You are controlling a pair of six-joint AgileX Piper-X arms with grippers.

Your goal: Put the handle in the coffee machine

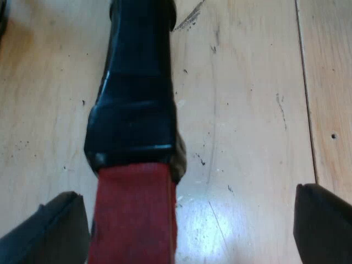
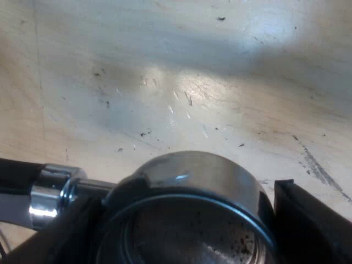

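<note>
Between the left fingers: red end (image 1: pixel 135 214) of the handle (image 1: pixel 137 93), closest thing to the left wrist, just beside one finger and well apart from the other.
Left gripper (image 1: pixel 186 220): spread wide, not touching anything as far as I can see.
Handle axis: runs straight away from the left wrist, red end nearest and dark part farther out, so it lies lengthwise down the gap, not across it.
Right gripper (image 2: pixel 181 220): fingers pressed against either side of the basket (image 2: pixel 187 181), looks like a proper pinch.
Holder (image 2: pixel 137 190): open basket faces the right wrist with a few dark specks inside; chrome neck (image 2: pixel 52 192) and the dark handle head off sideways past one finger.
Table (image 1: pixel 247 110): pale scratched wood beyond both grippers. Can't tell if the holder rests on it or hangs just above.
Who's nearer: right arm has the basket end and left only straddles the red end, so my guess is the right one does the carrying to the machine.
In the way: just those left fingers flanking the red end; I'd want them clear before any swing.
</note>
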